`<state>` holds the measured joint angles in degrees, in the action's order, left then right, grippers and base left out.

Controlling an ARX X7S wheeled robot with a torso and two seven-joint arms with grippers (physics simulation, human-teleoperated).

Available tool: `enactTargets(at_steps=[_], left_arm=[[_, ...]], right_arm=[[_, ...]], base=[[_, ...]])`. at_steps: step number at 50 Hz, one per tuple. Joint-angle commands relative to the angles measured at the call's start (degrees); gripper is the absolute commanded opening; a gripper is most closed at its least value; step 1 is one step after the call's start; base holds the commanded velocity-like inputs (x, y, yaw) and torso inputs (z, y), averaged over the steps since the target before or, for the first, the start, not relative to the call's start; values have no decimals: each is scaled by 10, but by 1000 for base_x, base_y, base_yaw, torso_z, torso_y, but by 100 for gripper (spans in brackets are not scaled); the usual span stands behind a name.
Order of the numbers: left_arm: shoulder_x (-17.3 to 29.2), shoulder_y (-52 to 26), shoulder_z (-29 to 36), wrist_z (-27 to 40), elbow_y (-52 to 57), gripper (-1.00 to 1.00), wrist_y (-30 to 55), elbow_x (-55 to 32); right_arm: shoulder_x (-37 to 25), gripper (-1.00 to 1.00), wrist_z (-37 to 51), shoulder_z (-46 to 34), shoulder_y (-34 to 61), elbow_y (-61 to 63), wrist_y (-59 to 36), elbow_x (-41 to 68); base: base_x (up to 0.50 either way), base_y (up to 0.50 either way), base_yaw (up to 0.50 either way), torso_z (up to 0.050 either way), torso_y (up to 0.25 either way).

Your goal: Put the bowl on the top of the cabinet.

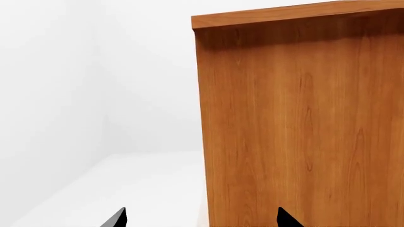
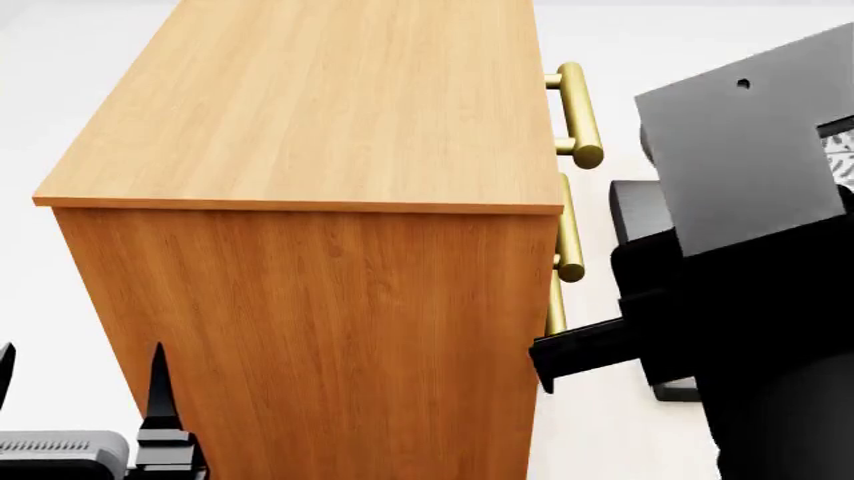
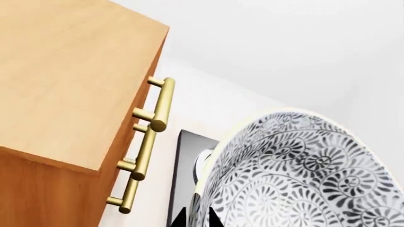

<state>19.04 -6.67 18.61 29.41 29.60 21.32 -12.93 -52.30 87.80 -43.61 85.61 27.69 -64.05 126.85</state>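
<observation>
Beside cabinet (image 3: 63, 85), bowl (image 3: 296, 175) mostly wrist-only.

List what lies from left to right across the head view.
Left gripper low at the edge → cabinet with its bare lighter top → brass bar handles down its right side → right arm, dark, with a grey plate → a sliver of the bowl at the right edge.

The right arm (image 2: 747, 330) is showing as bulky black casing under a flat grey plate (image 2: 741, 150) with one small hole; the left gripper (image 2: 80, 395) is showing thin black fingers above a grey ribbed block (image 2: 60, 448)
</observation>
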Motion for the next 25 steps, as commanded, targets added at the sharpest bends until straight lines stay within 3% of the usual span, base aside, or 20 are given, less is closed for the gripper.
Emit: enactTargets(at_steps=[1,25], left_arm=[[2,0,1,1,-2,100,-2,-2],[3,-2,8,2,-7,100,-5,-2]], right_arm=[[28,-100,18,-146,189,-79,41,51],[117,-100,8,-306,367,-142,105,87]], base=[[0,0,0,0,0],[0,0,0,0,0]])
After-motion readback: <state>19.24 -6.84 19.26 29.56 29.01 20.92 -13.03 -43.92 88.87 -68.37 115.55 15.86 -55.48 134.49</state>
